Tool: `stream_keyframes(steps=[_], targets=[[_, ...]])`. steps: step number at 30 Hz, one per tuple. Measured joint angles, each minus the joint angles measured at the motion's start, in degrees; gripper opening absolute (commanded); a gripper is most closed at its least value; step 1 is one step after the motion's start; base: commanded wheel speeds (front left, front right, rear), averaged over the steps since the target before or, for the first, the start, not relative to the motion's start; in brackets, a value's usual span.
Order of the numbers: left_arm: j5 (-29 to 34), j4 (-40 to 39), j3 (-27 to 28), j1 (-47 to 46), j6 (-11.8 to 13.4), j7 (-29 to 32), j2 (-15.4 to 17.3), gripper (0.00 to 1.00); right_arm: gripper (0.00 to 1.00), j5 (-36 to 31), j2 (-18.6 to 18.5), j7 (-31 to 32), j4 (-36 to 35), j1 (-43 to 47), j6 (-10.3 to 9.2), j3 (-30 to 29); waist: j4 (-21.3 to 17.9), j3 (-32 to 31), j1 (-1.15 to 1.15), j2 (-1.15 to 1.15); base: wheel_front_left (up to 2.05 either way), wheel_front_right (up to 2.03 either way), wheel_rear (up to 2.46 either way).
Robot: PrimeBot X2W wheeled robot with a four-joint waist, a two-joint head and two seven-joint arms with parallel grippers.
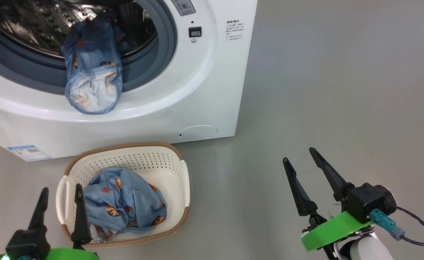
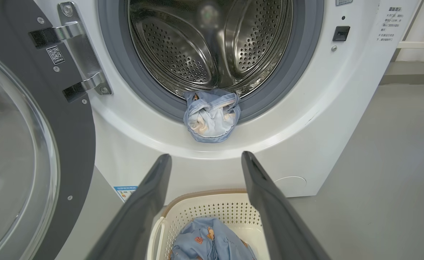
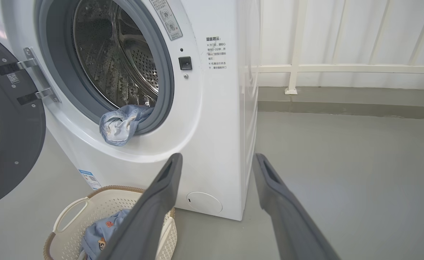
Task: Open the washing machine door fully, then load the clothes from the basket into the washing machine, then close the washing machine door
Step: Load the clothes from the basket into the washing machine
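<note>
Loading half done: washing machine door (image 2: 74,144) open at nine o'clock, garment (image 1: 92,83) draped over gasket (image 1: 165,39), clothes (image 1: 125,202) left in basket (image 1: 184,180); left gripper (image 1: 61,187) and right gripper (image 1: 298,154) spread, empty

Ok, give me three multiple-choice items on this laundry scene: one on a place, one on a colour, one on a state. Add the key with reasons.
1. Where is the hanging garment?
A) on the floor
B) draped over the gasket, half out of the drum
C) in a pincer

2. What colour is the basket's rim?
A) brown
B) blue
C) black

3. The washing machine door is:
A) shut
B) swung open
C) removed

Key:
1 B: fabric spills from the drum mouth over the grey lip.
2 A: a brown braid edges the cream basket.
3 B: it stands aside on its hinge, drum exposed.
</note>
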Motion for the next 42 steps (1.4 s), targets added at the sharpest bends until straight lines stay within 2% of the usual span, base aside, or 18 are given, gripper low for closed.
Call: stream_keyframes(steps=[27, 33, 39, 42], targets=[[-1.41, 2.10, -0.90, -2.83, -0.13, 0.60, -0.33, 1.00, 1.00, 0.01, 0.00, 0.48, -1.96, 0.51, 0.00, 0.70, -0.34, 2.51, 0.00, 0.00, 0.00, 0.00, 0.00], [-3.48, 6.78, -0.47, -8.50, -2.81, 1.14, -0.40, 1.00, 1.00, -0.37, 0.00, 0.42, -2.78, -1.52, 0.00, 0.89, -1.00, 5.37, 0.00, 0.00, 0.00, 0.00, 0.00], [-7.76, 12.78, 0.03, -18.20, -8.20, 5.17, -0.71, 1.00, 1.00, -0.36, -0.02, 0.20, -4.05, -4.18, 0.00, 1.16, -1.89, 9.74, 0.00, 0.00, 0.00, 0.00, 0.00], [-7.89, 14.66, 0.13, -22.25, -9.35, 6.79, -0.20, 1.00, 1.00, -0.31, -0.02, -0.19, -4.34, -5.50, 0.00, 1.42, -2.21, 11.44, 0.00, 0.00, 0.00, 0.00, 0.00]])
